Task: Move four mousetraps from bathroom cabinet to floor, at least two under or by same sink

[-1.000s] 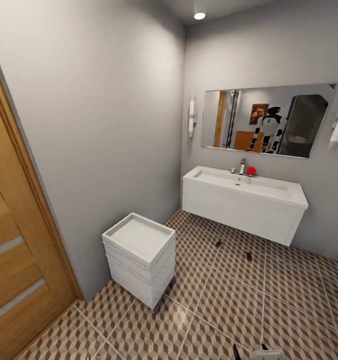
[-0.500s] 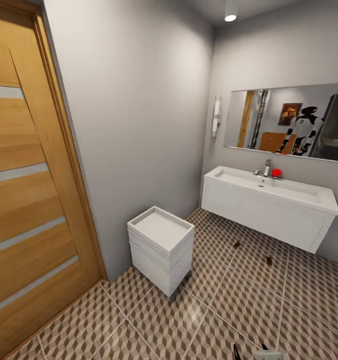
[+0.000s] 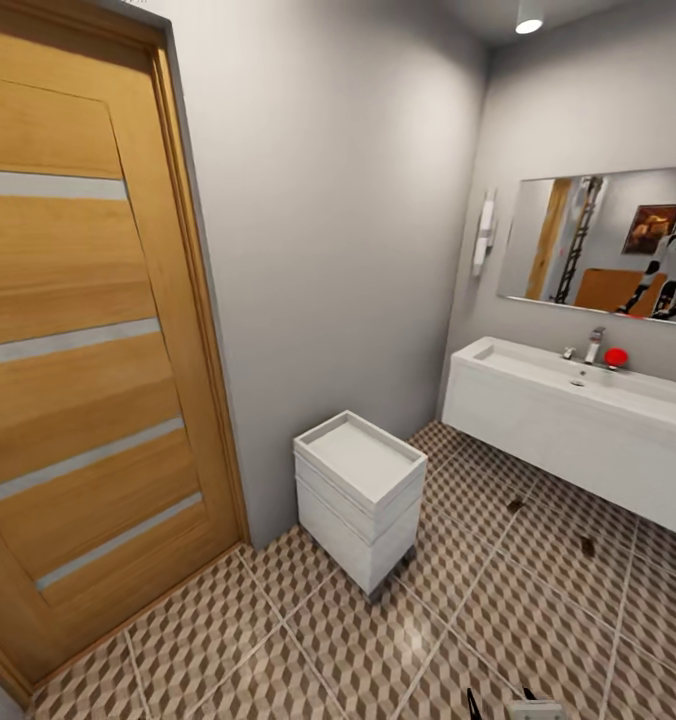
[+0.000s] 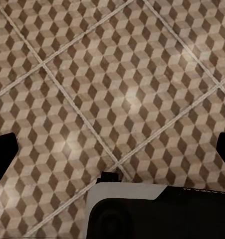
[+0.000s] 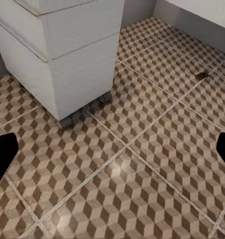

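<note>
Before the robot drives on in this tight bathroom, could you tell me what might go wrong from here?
1. Two mousetraps lie on the bathroom floor in front of the sink. They are tiny, so the base could run over or scatter them.
2. The white drawer unit stands close by on small wheels, so a bump might send it rolling.

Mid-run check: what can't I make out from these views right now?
- Two mousetraps on the bathroom floor by the bathroom sink, head view: too small for detail.
- Sink's far end: cut by the head view's edge.
- Left gripper and right gripper: fingertips clipped at wrist-view edges; jaws wide apart.
</note>
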